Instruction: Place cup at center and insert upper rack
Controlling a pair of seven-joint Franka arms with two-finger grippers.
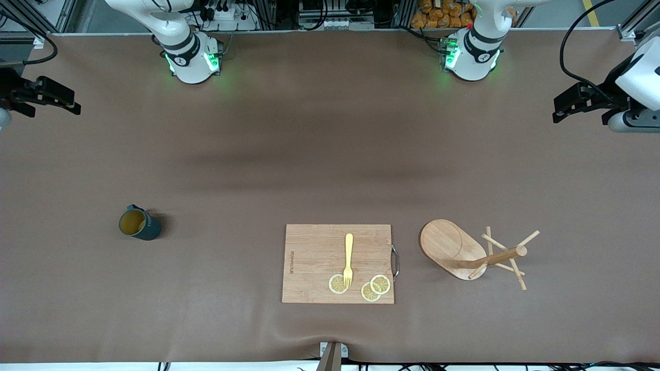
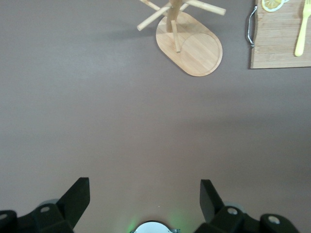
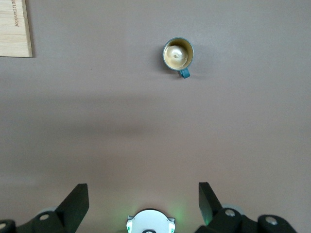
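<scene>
Covering the whole scene was a brown table (image 1: 319, 144), bare along the half nearer the robots' bases. On it, near the front camera's edge and about midway between the two ends, lay a rectangular wooden cutting board (image 1: 314, 257) carrying a yellow fork (image 1: 348, 259) and three lemon slices (image 1: 370, 286). Just beside the board, toward the left arm's end, the light wooden upper rack (image 1: 454, 249) stood on its oval base, pegs angled out from its central post. Well apart, toward the right arm's end, sat the small dark teal-green cup (image 1: 139, 223) with its mustard-yellow inside, upright. The left gripper (image 2: 144, 196) and the right gripper (image 3: 142, 196) both waited high over the table's outer ends, jaws spread wide and holding nothing.
</scene>
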